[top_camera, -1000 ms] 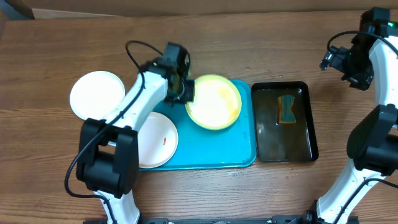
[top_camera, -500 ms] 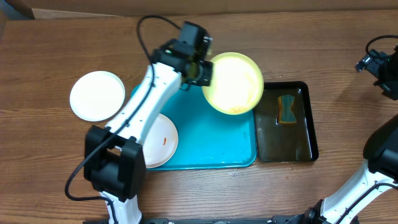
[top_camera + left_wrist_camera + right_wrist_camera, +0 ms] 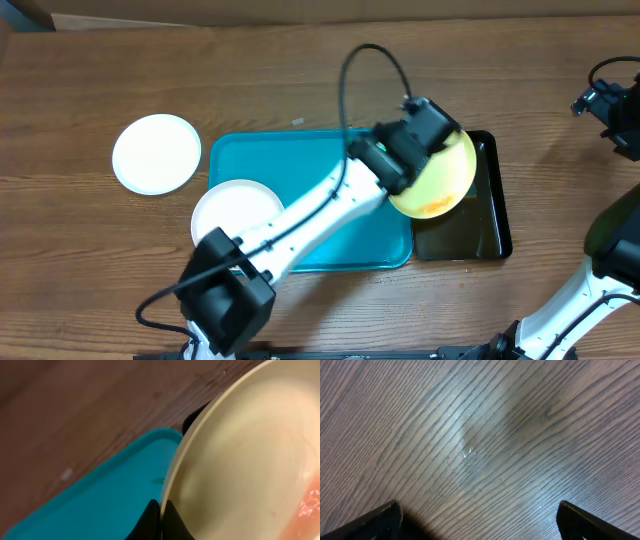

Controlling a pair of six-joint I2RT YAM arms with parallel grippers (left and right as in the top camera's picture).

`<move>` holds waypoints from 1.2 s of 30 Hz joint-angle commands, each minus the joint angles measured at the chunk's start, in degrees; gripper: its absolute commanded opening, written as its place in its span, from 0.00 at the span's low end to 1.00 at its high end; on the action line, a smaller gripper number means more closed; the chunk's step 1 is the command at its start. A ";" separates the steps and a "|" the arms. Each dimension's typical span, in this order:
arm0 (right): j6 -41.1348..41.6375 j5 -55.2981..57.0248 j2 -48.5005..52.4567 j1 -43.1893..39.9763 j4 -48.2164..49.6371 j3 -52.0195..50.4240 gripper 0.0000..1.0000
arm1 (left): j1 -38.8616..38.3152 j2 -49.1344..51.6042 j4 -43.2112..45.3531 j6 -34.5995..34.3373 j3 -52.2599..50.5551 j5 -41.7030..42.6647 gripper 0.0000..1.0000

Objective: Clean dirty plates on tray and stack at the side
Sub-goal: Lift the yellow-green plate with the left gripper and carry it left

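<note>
The left arm has moved a lot in one second. A second ago the round pale yellow-green plate was low on the big blue plastic tray with the raised rim. Now it is lifted and carried to the right. It hangs tilted over the left part of the narrow black tray with a sponge in it. I cannot tell if the plate touches the sponge yet.

I think this means the washing part is starting for this plate. It still has an orange smear on its low side, so it is not clean. After washing, it should go to the side with the stack.

Closest to the robot, the small round white plate lies on the blue tray where it was, partly under the arm. Its wash is still to come, I think.

Next comes the left tool. Its two dark fingers are pressed together on the rim of the yellow-green plate. That grip on the thin edge is all that holds the plate up.

Farther to the left, the other round white plate rests on the brown wooden desk, off the tray. That looks like the stack spot.

Far off at the right edge, the right tool hangs over bare desk. Its fingers are wide apart and hold nothing.
</note>
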 commanded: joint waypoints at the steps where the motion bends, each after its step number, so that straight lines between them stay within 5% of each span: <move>1: 0.28 0.15 -0.79 0.09 0.24 -0.17 1.00 | -5.49 0.09 1.53 6.16 1.64 -19.12 0.04; 11: 0.28 0.15 -0.79 0.09 0.24 -0.17 1.00 | -16.44 0.09 15.08 24.41 1.64 -44.06 0.04; 21: 0.28 0.15 -0.79 0.09 0.24 -0.17 1.00 | -17.57 0.09 18.38 24.33 1.60 -41.16 0.04; 28: 0.28 0.15 -0.79 0.09 0.24 -0.17 1.00 | -12.48 0.09 8.55 7.21 1.60 -8.15 0.04; 36: 0.28 0.15 -0.79 0.09 0.24 -0.17 1.00 | 6.40 0.09 4.20 -4.72 1.60 30.29 0.04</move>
